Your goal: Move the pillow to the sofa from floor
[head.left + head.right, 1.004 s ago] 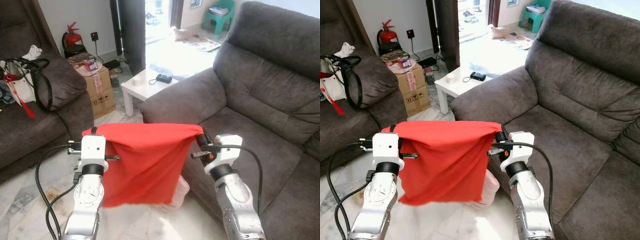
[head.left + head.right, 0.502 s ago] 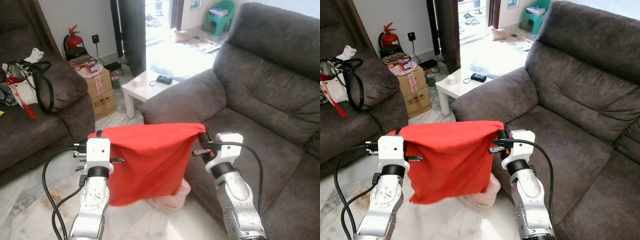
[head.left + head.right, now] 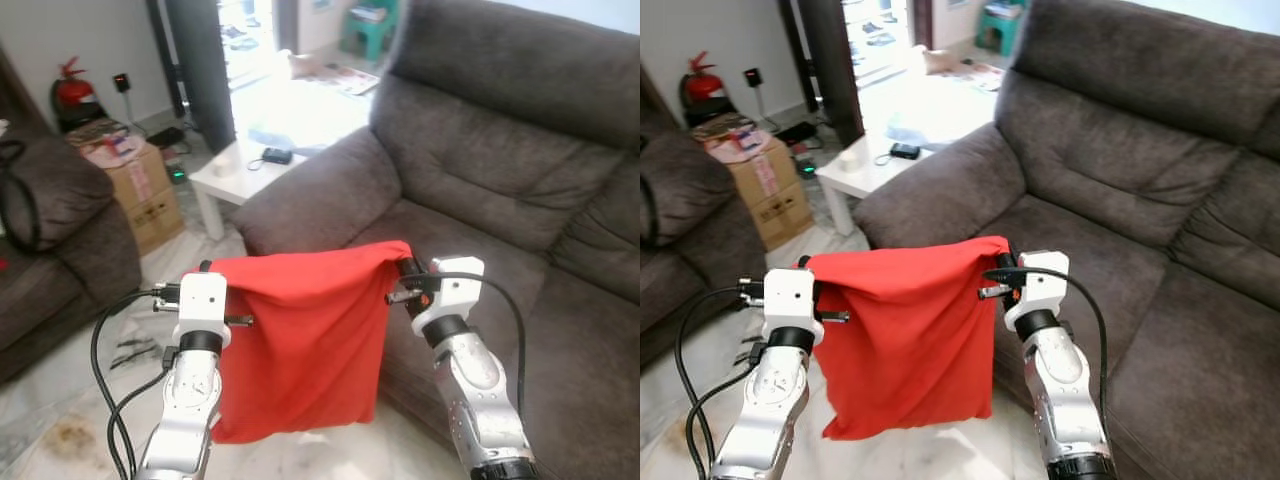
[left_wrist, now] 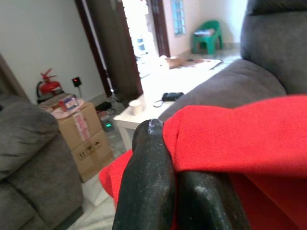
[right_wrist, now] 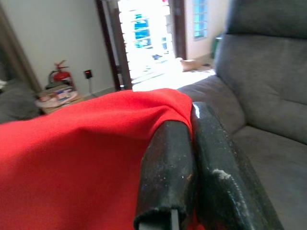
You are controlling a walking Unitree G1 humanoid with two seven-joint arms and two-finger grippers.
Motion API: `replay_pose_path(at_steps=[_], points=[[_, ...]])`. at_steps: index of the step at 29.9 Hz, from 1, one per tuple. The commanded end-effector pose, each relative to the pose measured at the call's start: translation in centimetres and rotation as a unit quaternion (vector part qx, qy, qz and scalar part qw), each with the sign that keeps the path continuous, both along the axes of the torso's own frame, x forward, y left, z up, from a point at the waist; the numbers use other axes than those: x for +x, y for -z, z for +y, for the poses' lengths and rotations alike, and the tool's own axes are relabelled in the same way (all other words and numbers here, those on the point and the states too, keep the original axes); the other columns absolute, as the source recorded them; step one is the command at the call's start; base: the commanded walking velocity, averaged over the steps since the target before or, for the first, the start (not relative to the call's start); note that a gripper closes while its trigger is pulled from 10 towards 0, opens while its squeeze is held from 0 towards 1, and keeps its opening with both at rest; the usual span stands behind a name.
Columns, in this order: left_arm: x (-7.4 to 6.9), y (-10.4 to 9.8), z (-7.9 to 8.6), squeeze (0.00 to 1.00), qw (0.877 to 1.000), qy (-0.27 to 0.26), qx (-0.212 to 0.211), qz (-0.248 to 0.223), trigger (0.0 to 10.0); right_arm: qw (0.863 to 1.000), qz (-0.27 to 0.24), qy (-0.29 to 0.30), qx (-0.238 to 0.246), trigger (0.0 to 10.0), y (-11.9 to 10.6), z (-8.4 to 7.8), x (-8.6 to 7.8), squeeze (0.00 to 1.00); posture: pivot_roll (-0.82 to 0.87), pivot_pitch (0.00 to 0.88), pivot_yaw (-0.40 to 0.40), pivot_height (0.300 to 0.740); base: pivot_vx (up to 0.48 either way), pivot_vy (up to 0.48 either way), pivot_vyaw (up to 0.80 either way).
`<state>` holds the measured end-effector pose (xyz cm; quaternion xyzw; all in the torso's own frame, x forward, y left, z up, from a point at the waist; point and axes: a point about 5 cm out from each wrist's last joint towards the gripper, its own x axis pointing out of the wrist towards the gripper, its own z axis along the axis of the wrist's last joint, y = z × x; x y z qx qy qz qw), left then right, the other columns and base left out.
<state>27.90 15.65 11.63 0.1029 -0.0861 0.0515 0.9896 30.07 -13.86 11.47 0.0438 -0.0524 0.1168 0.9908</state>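
Held aloft between both arms: a red cloth (image 3: 300, 340), hanging limp above the marble floor (image 3: 60, 420), just beside the front of the grey sofa (image 3: 500, 200). Left gripper (image 3: 207, 268) clamped on one top corner, right gripper (image 3: 403, 270) on the other, black fingers (image 5: 168, 167) pressed together over the cloth. Beyond, a small white desk (image 3: 225, 175) carrying a dark object, a cardboard box (image 3: 140, 190) and a fire extinguisher (image 3: 72, 92) by the wall.
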Motion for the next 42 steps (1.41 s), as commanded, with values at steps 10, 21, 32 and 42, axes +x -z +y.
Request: replay_pose_path(at_steps=[10,21,32,42], points=[[0.78,-2.17,0.13,0.00,0.999,-0.004,0.002,-0.045,10.0,1.000,-0.023,0.005,0.009,10.0,-1.24,0.03,0.52,0.00,0.03,0.005,-0.036,0.740,0.000,-0.228,-0.80],[0.90,-2.29,0.20,0.00,0.999,-0.006,-0.007,-0.047,10.0,1.000,-0.021,0.010,0.004,10.0,-1.32,-0.23,0.84,0.00,0.03,0.014,-0.041,0.740,0.000,-0.031,-0.80],[0.98,-2.39,0.28,0.00,0.999,-0.005,-0.004,-0.048,10.0,1.000,-0.022,0.012,0.001,10.0,-1.31,-0.28,0.88,0.00,0.03,0.020,-0.039,0.740,0.000,0.000,-0.80],[0.98,-2.45,0.46,0.00,0.999,-0.010,0.005,-0.048,10.0,1.000,-0.023,0.001,-0.007,10.0,-1.18,0.19,0.85,0.00,0.04,0.021,-0.038,0.740,0.000,-0.025,-0.80]])
